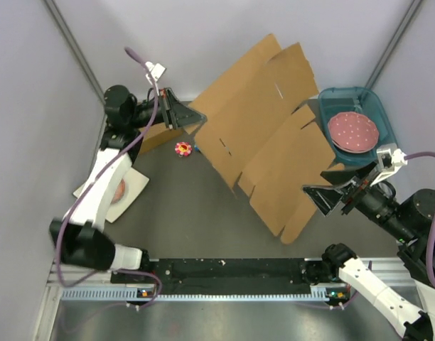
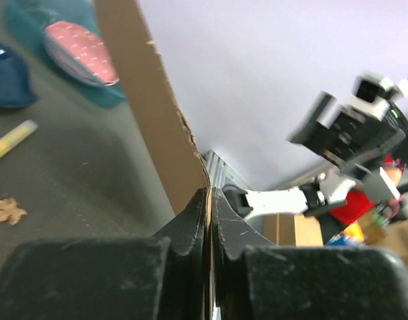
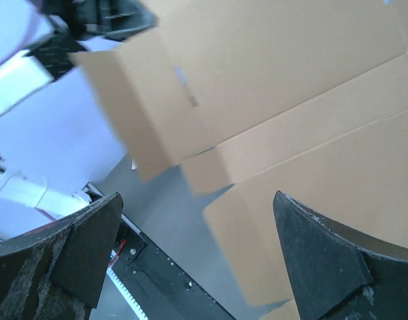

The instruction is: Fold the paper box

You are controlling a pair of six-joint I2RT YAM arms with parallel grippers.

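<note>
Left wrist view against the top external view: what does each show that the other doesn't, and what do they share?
Only the left wrist: a close look at the left gripper, jaws shut on the edge of the cardboard sheet, plus a yellow stick and a leaf on the table. Only the top: the sheet's whole outline with its flaps, and a flower toy. Both: the sheet, the right arm, and the teal tray with its pink plate.

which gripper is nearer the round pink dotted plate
Right. The right gripper hangs open in front of the pink dotted plate; the left gripper clamps the opposite edge of the brown cardboard paper box.
</note>
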